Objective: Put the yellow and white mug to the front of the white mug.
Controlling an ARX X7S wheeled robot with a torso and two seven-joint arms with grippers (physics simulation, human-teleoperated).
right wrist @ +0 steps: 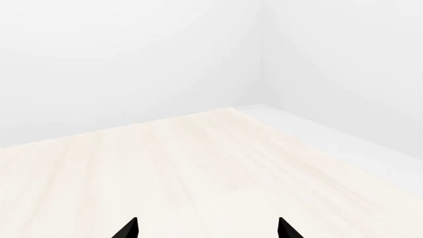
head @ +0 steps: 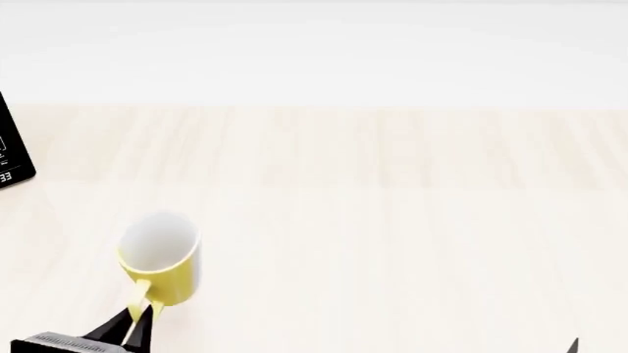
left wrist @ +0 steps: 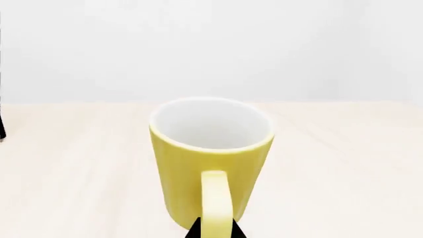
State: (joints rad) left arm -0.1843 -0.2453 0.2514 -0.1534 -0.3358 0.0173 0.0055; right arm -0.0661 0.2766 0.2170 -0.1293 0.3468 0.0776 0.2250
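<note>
Here, the yellow and white mug (head: 160,257) stands upright nr the worktop's (head: 393,243) front-left corner. The left gripper (head: 137,323) has its fingers clenched on the handle, mostly cut off by frame edge. The right gripper (right wrist: 207,229) is spread apart, only tips visible. A dark object (head: 12,151) at the left edge is cropped, unclear.

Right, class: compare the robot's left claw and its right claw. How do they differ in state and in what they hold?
The left claw is shut; the right claw stands open, tips wide apart. The left claw pinches the handle of the yellow and white mug; the right claw holds nothing, with only bare table beyond it. Both have black pointed tips.
</note>
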